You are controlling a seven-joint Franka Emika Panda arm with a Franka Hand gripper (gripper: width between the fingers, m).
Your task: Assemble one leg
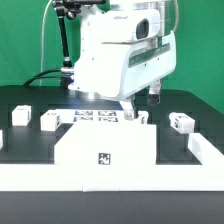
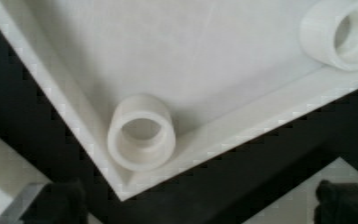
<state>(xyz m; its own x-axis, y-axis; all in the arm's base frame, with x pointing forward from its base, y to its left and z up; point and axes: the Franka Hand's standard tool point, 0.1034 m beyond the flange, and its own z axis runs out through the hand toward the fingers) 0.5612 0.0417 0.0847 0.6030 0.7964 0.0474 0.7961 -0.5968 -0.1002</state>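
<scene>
The large white tabletop lies at the front centre with a tag on its front side. In the wrist view one of its corners, with a round socket, lies between my two dark fingertips. A second socket shows further along the edge. My gripper is open and empty just above the tabletop's far corner on the exterior view's right; in the wrist view my gripper holds nothing. A small white leg with a tag stands right by that corner. Part of a leg shows at the bottom of the wrist view.
Two more legs lie at the exterior view's left and another at its right. The marker board lies behind the tabletop. A white wall runs along the right and front. The arm's white body looms above.
</scene>
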